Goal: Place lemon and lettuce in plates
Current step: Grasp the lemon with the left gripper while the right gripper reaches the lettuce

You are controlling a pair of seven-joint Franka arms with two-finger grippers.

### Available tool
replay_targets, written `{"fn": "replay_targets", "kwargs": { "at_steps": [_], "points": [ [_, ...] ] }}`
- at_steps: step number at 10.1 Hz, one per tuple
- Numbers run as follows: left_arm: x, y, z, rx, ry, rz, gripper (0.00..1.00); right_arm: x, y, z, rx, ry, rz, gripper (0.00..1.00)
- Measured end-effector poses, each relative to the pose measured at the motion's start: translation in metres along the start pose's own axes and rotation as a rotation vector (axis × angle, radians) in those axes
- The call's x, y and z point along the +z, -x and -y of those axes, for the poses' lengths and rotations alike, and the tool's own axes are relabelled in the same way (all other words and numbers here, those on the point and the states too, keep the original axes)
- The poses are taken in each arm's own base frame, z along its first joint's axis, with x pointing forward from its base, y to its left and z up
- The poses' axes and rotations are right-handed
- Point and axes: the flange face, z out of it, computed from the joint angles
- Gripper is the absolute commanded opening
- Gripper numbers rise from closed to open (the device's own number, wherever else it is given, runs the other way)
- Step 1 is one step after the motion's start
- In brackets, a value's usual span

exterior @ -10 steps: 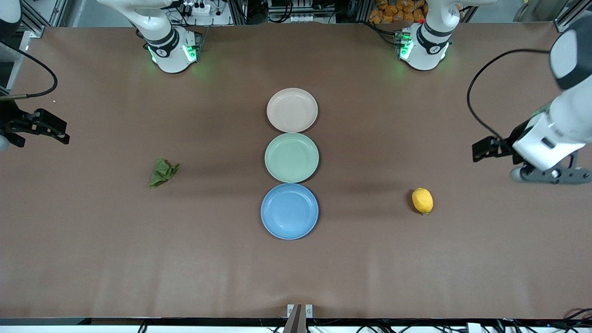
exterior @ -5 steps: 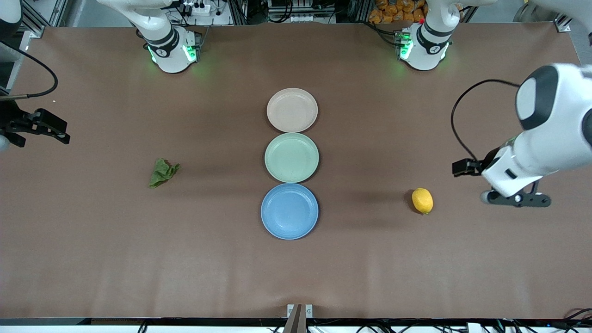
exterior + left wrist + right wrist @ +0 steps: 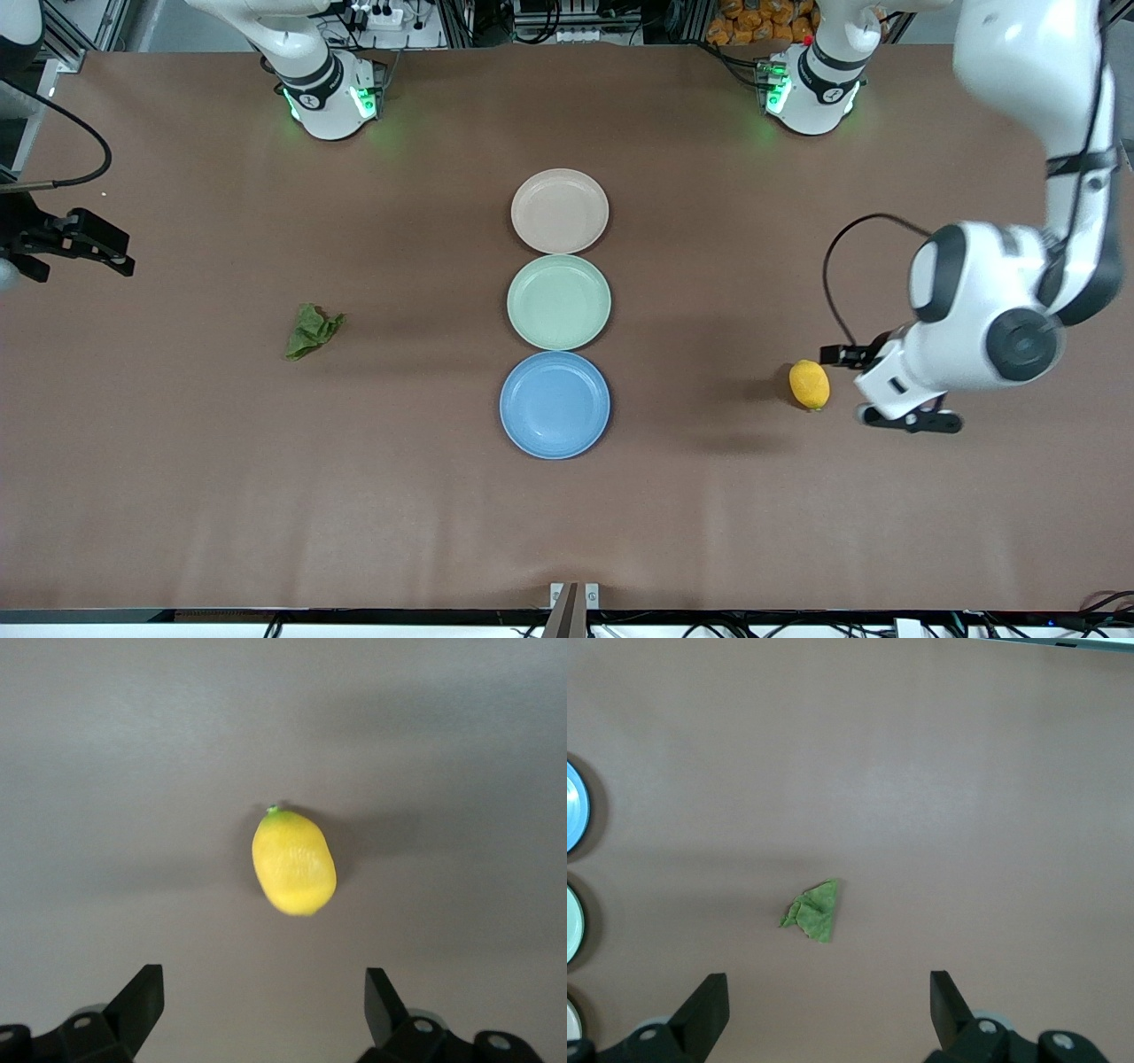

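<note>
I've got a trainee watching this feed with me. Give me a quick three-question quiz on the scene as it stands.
1. True or false: the lemon already lies in the blue plate.
2. Which plate lies between the other two?
A. the blue plate
B. the mint-green plate
C. the beige-pink plate
3. Fill in: the left gripper, fingers open, is beside the ____, while the right gripper waits open at the right arm's end of the table, with the lettuce on the bare table.

Key
1. False: it lies on the table, toward the left arm's end.
2. B
3. lemon
</note>
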Motion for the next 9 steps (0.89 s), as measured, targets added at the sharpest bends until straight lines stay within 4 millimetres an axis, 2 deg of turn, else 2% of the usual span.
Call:
{"fn": "replay_targets", "kwargs": {
  "at_steps": [3,5,8,9],
  "points": [
    [0.064,-0.022,0.001,-0.018,0.028,0.007,1.00,0.001,0.001,-0.007,0.011,0.006,0.002,1.00],
    [0.086,-0.028,-0.007,-0.034,0.070,0.006,1.00,0.004,0.001,-0.007,0.011,0.005,0.006,1.00],
    [0.111,-0.031,-0.010,-0.041,0.085,0.024,1.00,0.026,-0.006,-0.007,0.010,0.000,0.040,1.00],
    [0.118,-0.032,-0.010,-0.043,0.084,0.033,0.77,0.035,-0.009,-0.007,0.010,-0.001,0.050,1.00]
  ]
}}
